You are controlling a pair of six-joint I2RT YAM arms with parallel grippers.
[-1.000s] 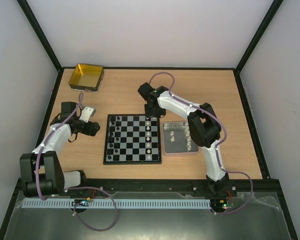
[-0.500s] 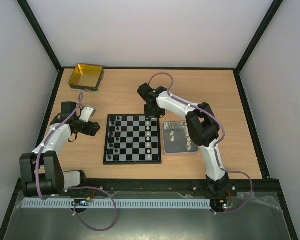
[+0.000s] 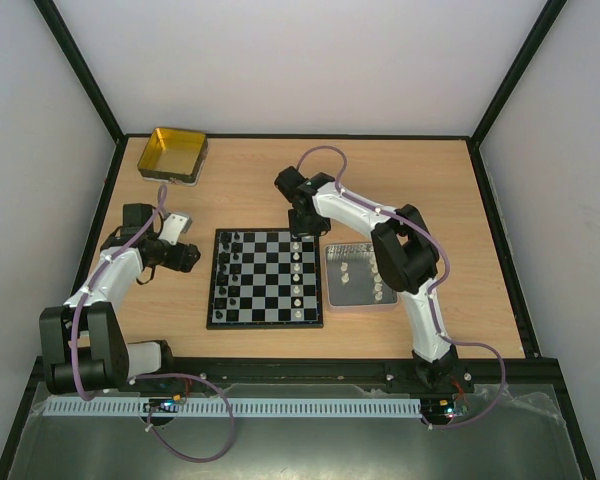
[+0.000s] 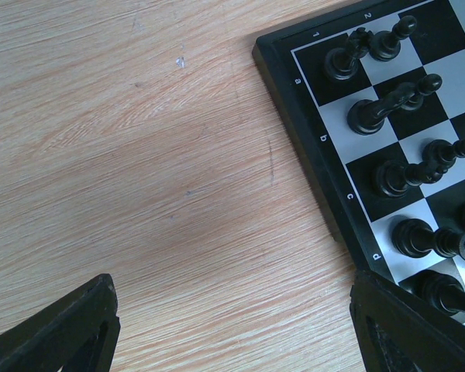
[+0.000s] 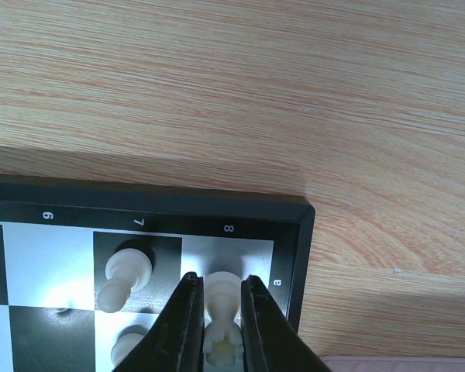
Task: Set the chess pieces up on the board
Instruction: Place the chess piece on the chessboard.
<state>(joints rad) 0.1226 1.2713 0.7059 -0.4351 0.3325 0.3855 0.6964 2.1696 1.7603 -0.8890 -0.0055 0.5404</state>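
Note:
The board lies mid-table, with black chess pieces along its left columns and white ones along its right. My right gripper is at the board's far right corner. In the right wrist view it is shut on a white rook that stands upright on the corner square by the dark border. A white pawn stands one square to the left. My left gripper hangs open over bare wood just left of the board, beside the black pieces.
A silver tray holding several white pieces sits against the board's right side, under the right arm. A yellow square tin stands at the far left corner of the table. Black frame posts border the table.

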